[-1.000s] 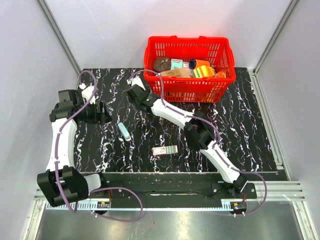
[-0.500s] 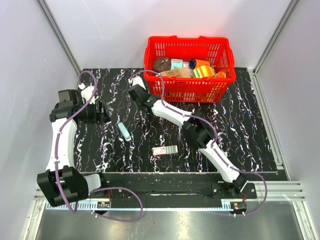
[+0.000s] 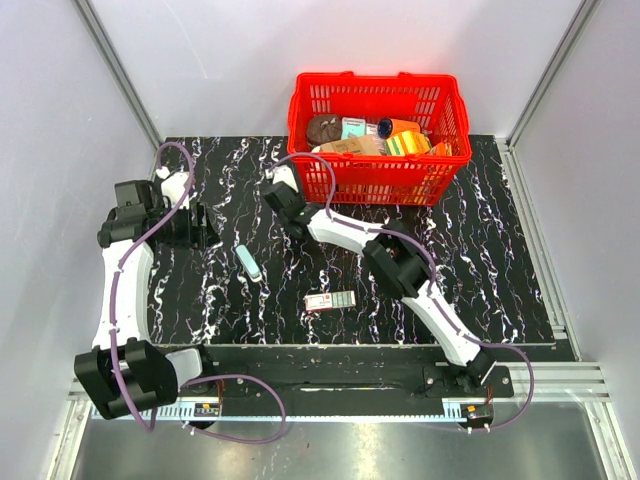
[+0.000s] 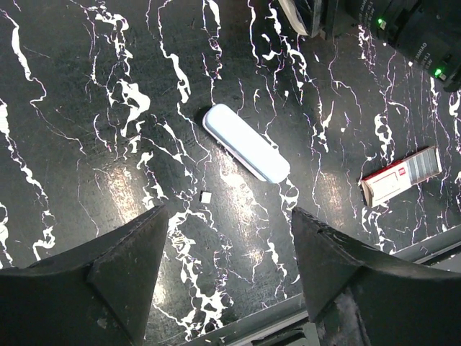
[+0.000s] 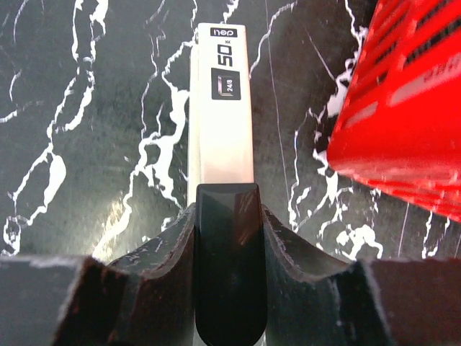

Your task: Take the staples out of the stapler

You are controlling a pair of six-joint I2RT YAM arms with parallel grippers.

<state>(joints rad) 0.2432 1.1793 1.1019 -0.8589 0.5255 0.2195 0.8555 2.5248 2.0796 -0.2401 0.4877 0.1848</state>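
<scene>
The right fingers are clamped on the stapler, near the worktop's far edge beside the red basket. The left fingers are spread wide and empty. No staples seem to be out, so unloading remains.

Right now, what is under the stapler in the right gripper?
Black white-veined tabletop shows around the stapler, with the red basket beside it. What lies directly beneath is covered by the stapler and the right gripper.
</scene>
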